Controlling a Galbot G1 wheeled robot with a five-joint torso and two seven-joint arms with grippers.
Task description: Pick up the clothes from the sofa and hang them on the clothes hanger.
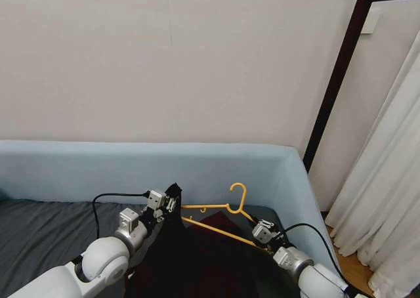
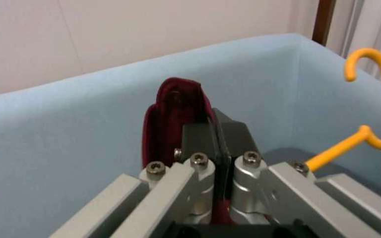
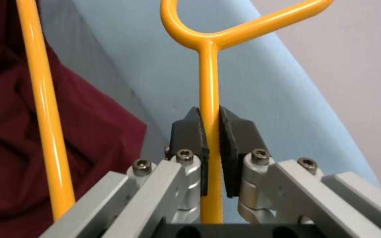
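Head view: left hand [image 1: 168,203] is up at the sofa [image 1: 79,170] backrest, pinched shut on the top edge of the dark red garment [image 1: 190,258]. The rest of the garment hangs down over the dark seat. Right hand [image 1: 263,232] sits low on the right and grips the yellow hanger [image 1: 223,232]. The hanger is tilted, with its hook up near the sofa's corner and one arm reaching toward the garment's top.

Left wrist view: left hand [image 2: 215,136] has its pads closed on a fold of garment [image 2: 174,111], which sticks up past the fingertips. The hanger hook [image 2: 376,99] is off to the side, apart from the cloth, against the blue sofa back [image 2: 78,144].

Right wrist view: right hand [image 3: 209,141] is narrow, pads clamped on the hanger [image 3: 208,74] arm near the hook. The hanger's bottom bar runs alongside, over the garment [image 3: 12,129].
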